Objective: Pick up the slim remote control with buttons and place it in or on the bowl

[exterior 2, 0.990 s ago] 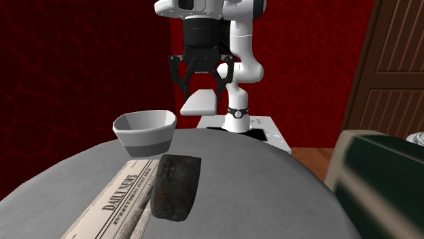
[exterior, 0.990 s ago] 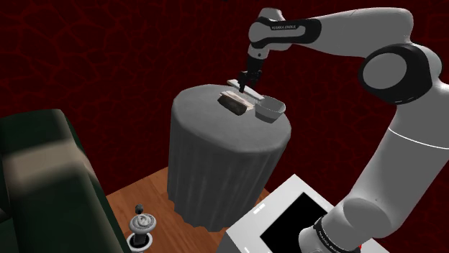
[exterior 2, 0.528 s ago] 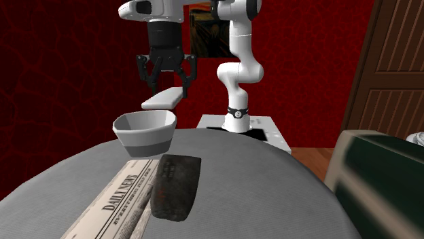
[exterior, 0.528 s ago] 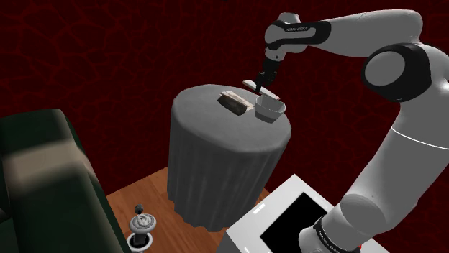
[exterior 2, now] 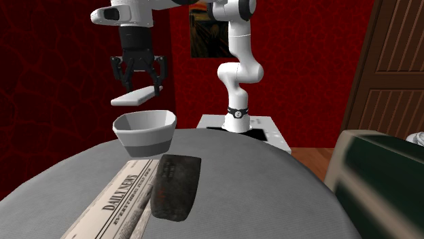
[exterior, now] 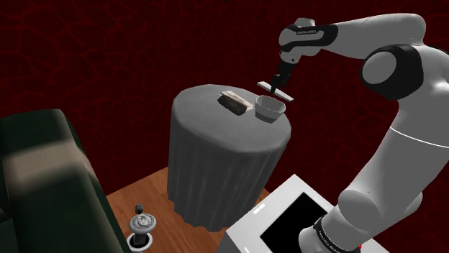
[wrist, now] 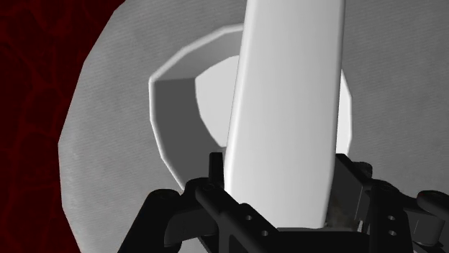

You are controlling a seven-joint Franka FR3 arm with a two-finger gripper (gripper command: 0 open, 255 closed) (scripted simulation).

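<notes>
Above the round, cloth-draped table (exterior 2: 272,190), the Franka arm's black gripper (exterior 2: 139,85) holds a plain white slim remote control (exterior 2: 134,97), its fingers (exterior 2: 160,73) closed on the remote's sides. The remote hangs directly over the white bowl (exterior 2: 144,132), clear of its rim. A folded newspaper (exterior 2: 119,200) lies beside the bowl.

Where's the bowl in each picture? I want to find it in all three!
Shoulder view: the bowl sits near the grey table's right edge.
Second exterior view: the bowl is left of centre, behind the newspaper.
Wrist view: the bowl lies behind the white remote, partly hidden by it.
Shared landmark: that remote, hanging just above the bowl.
</notes>
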